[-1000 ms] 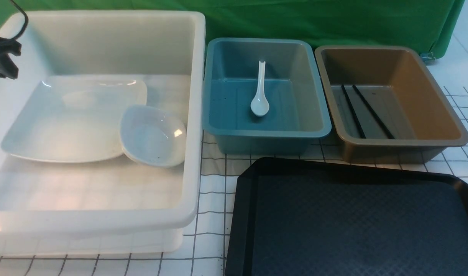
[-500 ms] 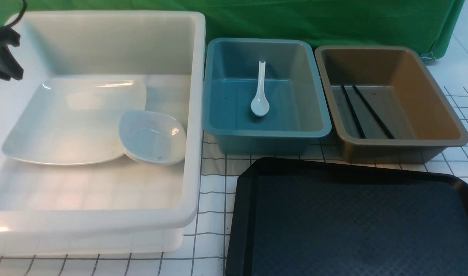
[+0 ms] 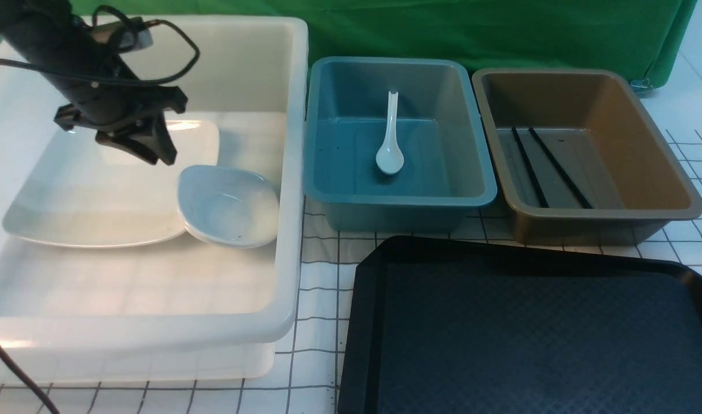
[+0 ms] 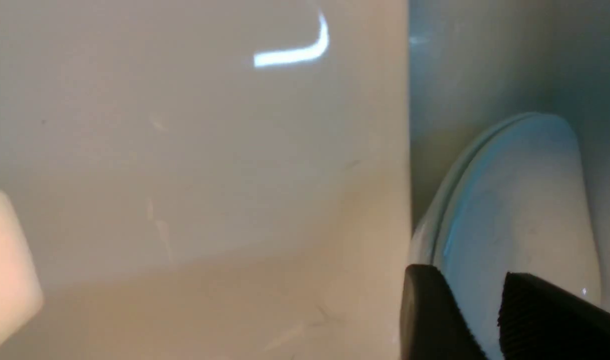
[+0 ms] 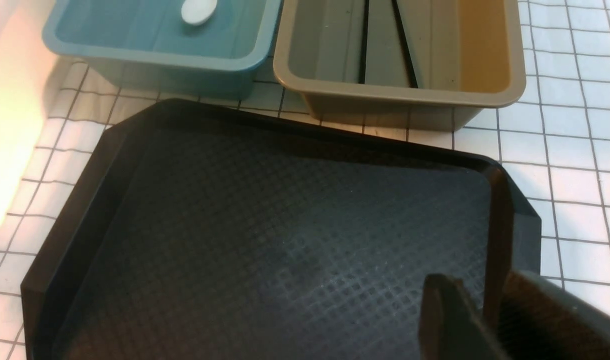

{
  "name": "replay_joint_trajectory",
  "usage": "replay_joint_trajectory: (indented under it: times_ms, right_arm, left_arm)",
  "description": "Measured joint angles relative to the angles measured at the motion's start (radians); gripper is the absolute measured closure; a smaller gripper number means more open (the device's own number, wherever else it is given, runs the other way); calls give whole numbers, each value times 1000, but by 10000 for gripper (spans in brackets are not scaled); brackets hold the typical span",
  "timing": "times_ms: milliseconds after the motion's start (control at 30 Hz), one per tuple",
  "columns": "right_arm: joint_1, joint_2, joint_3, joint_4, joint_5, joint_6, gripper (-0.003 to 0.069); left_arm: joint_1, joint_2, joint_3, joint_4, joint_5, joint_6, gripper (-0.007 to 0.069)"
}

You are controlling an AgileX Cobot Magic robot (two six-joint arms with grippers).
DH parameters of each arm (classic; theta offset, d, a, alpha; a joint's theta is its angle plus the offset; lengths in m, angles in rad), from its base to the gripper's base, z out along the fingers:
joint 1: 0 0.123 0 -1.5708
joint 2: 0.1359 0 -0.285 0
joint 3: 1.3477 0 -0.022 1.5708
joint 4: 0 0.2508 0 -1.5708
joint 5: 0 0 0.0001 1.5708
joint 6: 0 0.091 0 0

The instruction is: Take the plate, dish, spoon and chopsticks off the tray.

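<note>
The black tray (image 3: 529,333) lies bare at the front right. The white plate (image 3: 98,195) rests in the big white bin (image 3: 290,172), and the small dish (image 3: 227,207) leans on its right edge. My left gripper (image 3: 162,158) hangs over the plate just left of the dish, open and holding nothing; in the left wrist view the left gripper (image 4: 472,277) frames the dish (image 4: 514,200). The spoon (image 3: 390,144) lies in the blue bin. The chopsticks (image 3: 529,167) lie in the brown bin. My right gripper (image 5: 479,282) hovers open over the tray's (image 5: 285,225) right rim.
The blue bin (image 3: 477,149) and brown bin (image 3: 661,161) stand side by side behind the tray, right of the white bin. A green cloth hangs at the back. The table has a white grid-patterned cover. A cable loops off my left arm.
My left arm has swung in from the far left edge to above the plate, beside the dish. The dish has settled slightly. The right side is unchanged.
</note>
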Motion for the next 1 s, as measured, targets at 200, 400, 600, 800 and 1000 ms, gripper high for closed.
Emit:
replay_joint_trajectory:
  times_ms: [200, 400, 600, 800, 1000]
  right_arm:
    - [0, 0, 0, 0, 0, 1, 483]
    - [0, 0, 0, 0, -1, 1, 483]
    - [0, 0, 0, 0, -1, 1, 482]
    - [0, 0, 0, 0, -1, 1, 482]
    - [0, 0, 0, 0, -1, 1, 482]
  left_arm:
    - [-22, 1, 4, 7, -31, -27, 169]
    - [-22, 46, 4, 14, 19, -33, 93]
    - [-22, 123, 4, -8, 40, -38, 160]
    - [-22, 131, 4, -35, 40, -42, 528]
    - [-22, 87, 5, -21, 41, -39, 582]
